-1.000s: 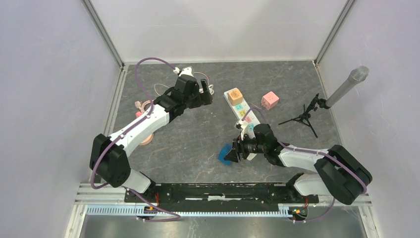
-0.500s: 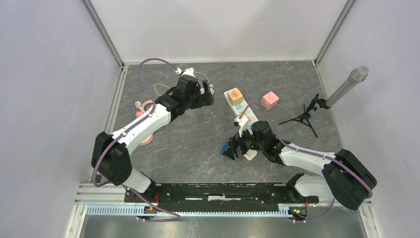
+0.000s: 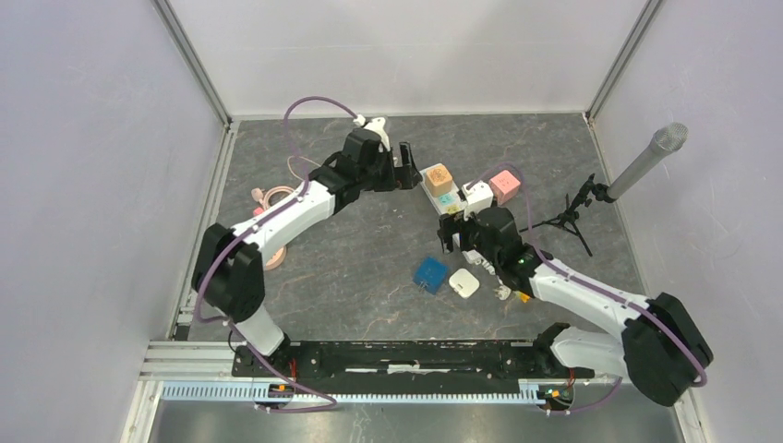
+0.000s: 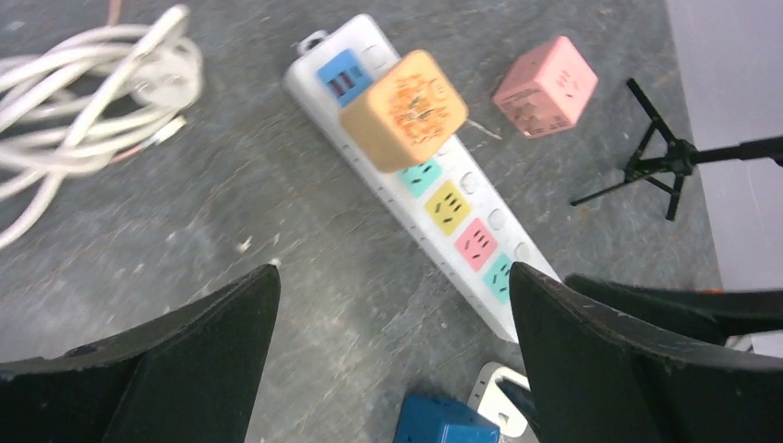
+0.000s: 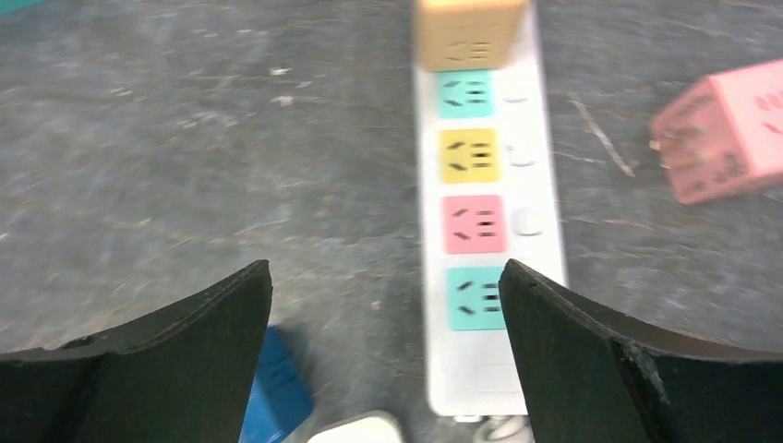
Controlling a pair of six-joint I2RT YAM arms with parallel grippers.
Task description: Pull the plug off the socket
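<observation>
left pincer wide, right pincer wide — both empty; orange plug seemingly seated at strip end, open tabletop alongside.

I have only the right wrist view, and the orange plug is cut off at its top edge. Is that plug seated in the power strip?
Observer: Yes; in the left wrist view the orange plug sits in the power strip, beside its blue USB ports.
Operator: Where is the left gripper?
Observer: The top view shows the left gripper open, just left of that plug, holding nothing.
Operator: Any obstacle farther right?
Observer: A microphone stand stands beyond the pink cube.
</observation>
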